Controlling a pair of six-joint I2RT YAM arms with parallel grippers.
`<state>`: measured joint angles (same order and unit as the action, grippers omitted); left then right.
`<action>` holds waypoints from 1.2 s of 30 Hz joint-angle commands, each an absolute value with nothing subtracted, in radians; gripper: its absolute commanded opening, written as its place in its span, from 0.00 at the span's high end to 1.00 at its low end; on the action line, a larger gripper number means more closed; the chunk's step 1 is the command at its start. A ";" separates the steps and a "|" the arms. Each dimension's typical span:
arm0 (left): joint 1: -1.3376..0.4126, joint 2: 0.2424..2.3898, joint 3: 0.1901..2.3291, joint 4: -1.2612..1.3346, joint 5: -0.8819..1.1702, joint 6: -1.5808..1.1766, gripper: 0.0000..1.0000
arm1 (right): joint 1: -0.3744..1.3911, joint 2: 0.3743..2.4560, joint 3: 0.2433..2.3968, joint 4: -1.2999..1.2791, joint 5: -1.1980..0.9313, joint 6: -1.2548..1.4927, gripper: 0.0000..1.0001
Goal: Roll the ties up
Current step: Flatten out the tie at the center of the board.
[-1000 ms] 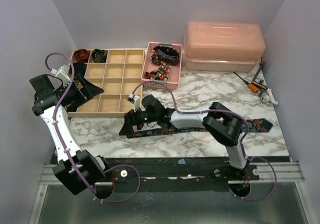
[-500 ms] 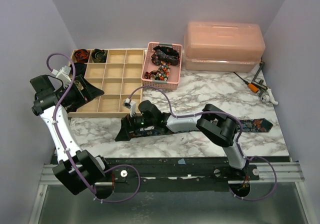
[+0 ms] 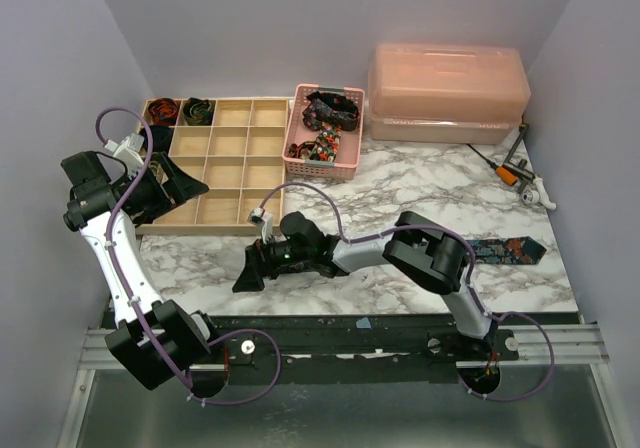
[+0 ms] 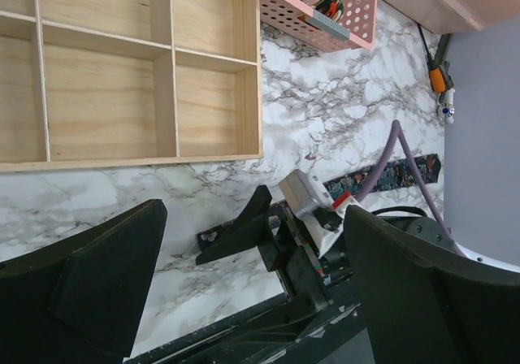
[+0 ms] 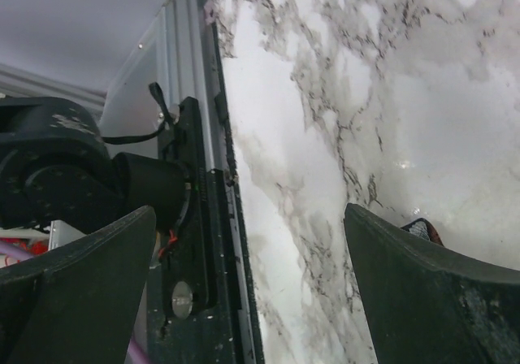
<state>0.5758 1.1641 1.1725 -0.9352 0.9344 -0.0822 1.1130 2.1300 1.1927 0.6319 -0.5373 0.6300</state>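
One tie (image 3: 508,251), dark with a multicoloured print, lies flat across the marble table (image 3: 420,183); my right arm covers most of its length. My right gripper (image 3: 250,268) hangs open low over the tie's left end, nothing between its fingers. In the right wrist view only a corner of that tie (image 5: 421,229) shows beside the right finger, and the right gripper (image 5: 249,211) spans bare marble. My left gripper (image 3: 175,183) stands open and empty above the wooden organizer (image 3: 228,158). The left wrist view, with the left gripper (image 4: 252,211) open, shows the tie (image 4: 390,173). Two rolled ties (image 3: 197,111) fill back-left organizer cells.
A pink mesh basket (image 3: 345,163) with more bundled ties stands behind the table's middle. A pink lidded box (image 3: 447,93) sits at the back right, small tools (image 3: 515,173) beside it. The black frame rail (image 5: 199,242) runs along the near edge.
My right gripper has moved nearer and lower, staying by the tie's left end. The left arm has stayed still.
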 commanded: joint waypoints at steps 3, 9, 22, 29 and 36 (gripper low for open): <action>0.584 1.164 1.218 -1.018 0.902 -0.013 0.02 | 1.123 2.225 1.167 0.726 -0.542 0.686 0.00; 0.585 1.162 1.231 -1.055 0.901 0.027 0.02 | 1.122 2.256 1.146 0.773 -0.555 0.702 0.00; 0.584 1.164 1.212 -1.024 0.938 0.054 0.02 | 1.111 2.065 1.141 0.730 -0.594 0.768 0.00; 0.584 1.164 1.195 -1.026 0.927 0.070 0.02 | 1.060 2.086 1.025 0.778 -0.583 0.760 0.00; 0.585 1.152 1.204 -1.068 0.908 0.107 0.02 | 1.045 2.146 1.005 0.861 -0.640 0.777 0.00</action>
<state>0.5758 1.1652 1.2018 -1.0389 0.9165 0.0608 1.0447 2.1094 1.0077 0.7918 -0.5900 0.7673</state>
